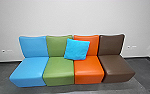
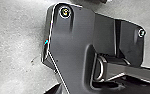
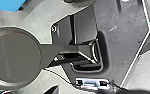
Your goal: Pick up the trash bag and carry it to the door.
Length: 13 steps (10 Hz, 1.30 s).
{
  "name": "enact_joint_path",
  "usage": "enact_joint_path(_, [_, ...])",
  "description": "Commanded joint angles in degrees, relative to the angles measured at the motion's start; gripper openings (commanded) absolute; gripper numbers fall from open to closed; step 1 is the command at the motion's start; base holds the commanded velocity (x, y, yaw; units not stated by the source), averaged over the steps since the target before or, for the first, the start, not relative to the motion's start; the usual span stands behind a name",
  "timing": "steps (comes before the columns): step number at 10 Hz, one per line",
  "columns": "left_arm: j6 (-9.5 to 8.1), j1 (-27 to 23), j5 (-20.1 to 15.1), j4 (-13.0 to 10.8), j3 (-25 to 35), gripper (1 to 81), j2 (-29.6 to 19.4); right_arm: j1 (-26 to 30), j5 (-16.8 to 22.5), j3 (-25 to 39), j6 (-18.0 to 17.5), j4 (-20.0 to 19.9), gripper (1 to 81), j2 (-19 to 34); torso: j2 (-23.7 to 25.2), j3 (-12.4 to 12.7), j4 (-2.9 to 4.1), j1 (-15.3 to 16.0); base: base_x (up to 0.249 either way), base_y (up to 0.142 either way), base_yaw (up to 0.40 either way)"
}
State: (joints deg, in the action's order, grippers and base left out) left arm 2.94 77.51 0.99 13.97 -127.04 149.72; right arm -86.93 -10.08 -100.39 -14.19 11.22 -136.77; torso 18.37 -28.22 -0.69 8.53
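A square, bright-blue cushion [image 1: 76, 49] leans on the green and orange backs of a smooth, four-coloured sofa [image 1: 88, 71]. Whether anything is grasped or released, and where the trash bag lies, I cannot tell.

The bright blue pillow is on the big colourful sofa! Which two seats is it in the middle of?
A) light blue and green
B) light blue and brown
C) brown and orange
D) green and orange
D, because the pillow covers part of the backs of both the green seat and the orange seat.
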Motion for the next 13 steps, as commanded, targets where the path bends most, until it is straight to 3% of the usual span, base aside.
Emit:
enact_joint_path(1, [0.05,-5.4,-8.9,4.7,0.6,81.1,-3.1,4.4,3.0,5.2,-4.3,-0.1,81.1,7.0,5.6,0.1,0.02,3.6,0.000,0.000,0.000])
enact_joint_path(3, [0.13,-9.2,-13.0,6.2,0.4,81.1,-3.1,8.3,3.0,6.1,-6.2,-0.1,81.1,10.0,9.0,-0.9,-0.02,5.8,0.000,0.000,0.000])
enact_joint_path(5, [0.05,-11.5,-14.0,6.8,0.3,81.1,-2.9,13.8,3.8,5.7,-6.2,-0.6,81.1,10.9,13.1,-1.1,-0.02,8.5,0.000,0.000,0.000])
enact_joint_path(9, [-0.13,-15.3,-16.6,7.9,-1.5,81.1,-2.2,25.2,12.6,6.5,-6.2,-2.7,81.1,10.7,21.7,-1.2,-0.02,13.9,0.000,0.000,0.000])
enact_joint_path(13, [-0.13,-21.2,-22.8,9.0,-6.1,81.1,0.9,33.9,17.5,6.1,-6.2,-6.6,81.1,12.1,30.3,-1.2,-0.02,19.3,0.000,0.000,0.000])
